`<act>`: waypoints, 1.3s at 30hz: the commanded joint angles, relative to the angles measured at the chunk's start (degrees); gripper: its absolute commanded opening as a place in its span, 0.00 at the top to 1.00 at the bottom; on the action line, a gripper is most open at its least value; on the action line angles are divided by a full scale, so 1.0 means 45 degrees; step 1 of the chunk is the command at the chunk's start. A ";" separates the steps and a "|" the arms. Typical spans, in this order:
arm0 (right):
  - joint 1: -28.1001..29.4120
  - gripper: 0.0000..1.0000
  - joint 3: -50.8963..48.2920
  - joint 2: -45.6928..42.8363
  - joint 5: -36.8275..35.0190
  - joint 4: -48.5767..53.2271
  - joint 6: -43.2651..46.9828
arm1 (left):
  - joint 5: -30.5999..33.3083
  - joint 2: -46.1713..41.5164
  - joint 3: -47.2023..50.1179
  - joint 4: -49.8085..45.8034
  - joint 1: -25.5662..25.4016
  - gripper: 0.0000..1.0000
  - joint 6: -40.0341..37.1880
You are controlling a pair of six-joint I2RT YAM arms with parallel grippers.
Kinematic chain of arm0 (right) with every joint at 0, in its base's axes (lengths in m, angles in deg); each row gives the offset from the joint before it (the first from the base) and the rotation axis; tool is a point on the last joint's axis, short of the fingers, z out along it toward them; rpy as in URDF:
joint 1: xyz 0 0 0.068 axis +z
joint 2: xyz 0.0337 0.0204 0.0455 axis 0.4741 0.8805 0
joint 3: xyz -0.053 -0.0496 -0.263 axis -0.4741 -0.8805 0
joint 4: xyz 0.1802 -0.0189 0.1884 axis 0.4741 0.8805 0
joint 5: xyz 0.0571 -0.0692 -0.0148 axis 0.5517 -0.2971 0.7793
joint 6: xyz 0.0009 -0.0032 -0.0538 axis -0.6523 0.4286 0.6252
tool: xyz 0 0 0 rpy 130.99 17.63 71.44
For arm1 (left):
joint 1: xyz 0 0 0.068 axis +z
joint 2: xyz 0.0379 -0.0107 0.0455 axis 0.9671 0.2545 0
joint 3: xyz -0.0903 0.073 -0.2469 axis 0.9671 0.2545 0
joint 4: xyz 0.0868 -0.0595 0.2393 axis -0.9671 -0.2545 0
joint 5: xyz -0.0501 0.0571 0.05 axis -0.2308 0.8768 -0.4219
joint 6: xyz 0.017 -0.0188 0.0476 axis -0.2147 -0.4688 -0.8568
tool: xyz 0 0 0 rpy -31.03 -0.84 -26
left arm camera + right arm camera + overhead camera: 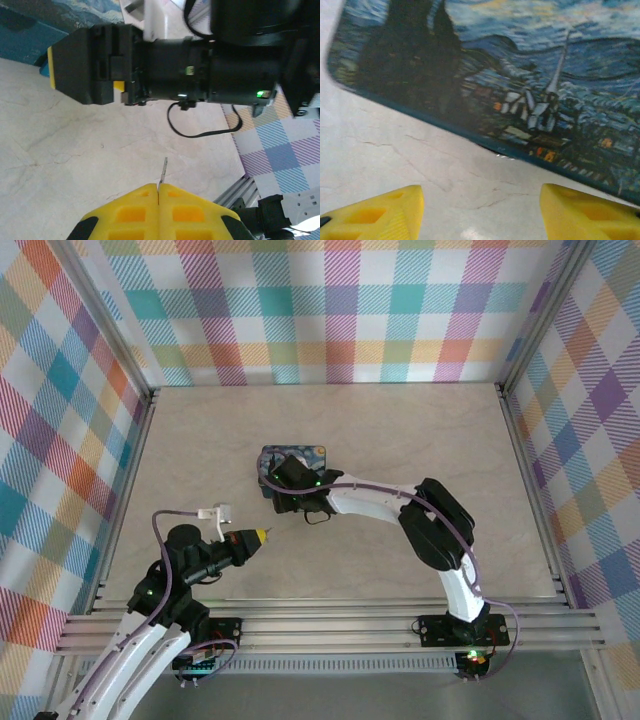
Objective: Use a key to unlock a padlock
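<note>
The padlock (300, 457) lies flat mid-table, a dark-blue block with a night-sky painting on top (520, 75) and teal sides (25, 35). My right gripper (277, 483) hovers over its near edge. In the right wrist view this gripper (480, 212) is open, with bare table between its yellow fingertips (385, 215) and the padlock just beyond them. My left gripper (158, 189) is shut on the key (163, 172), a thin grey blade sticking out from its tips. In the top view the left gripper (263, 534) sits near-left of the padlock, pointing toward it, well short of it.
A black cable loop (200, 127) hangs under the right wrist. Plaid walls (60, 440) and aluminium rails (330, 625) enclose the marbled tabletop (400, 440). A white bracket (218, 510) sticks up beside the left arm.
</note>
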 commanded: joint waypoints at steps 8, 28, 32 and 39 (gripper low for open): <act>-0.0500 0.38 0.0404 0.0470 -0.0132 -0.0205 0.0767 | 0.0846 -0.0020 -0.0054 -0.0639 0.0208 1.00 -0.0512; -0.0754 0.48 0.1050 0.1497 -0.0362 -0.0546 0.1476 | 0.1227 0.0265 0.0034 -0.0845 0.0199 1.00 -0.0243; -0.0871 0.57 0.1214 0.1651 0.0020 -0.0523 0.1535 | 0.1120 0.0441 0.0050 -0.0678 0.0195 1.00 -0.0343; -0.1035 0.76 0.1204 0.1608 0.0140 -0.0414 0.1788 | 0.0618 0.1104 -0.0037 -0.0506 0.0200 1.00 -0.0710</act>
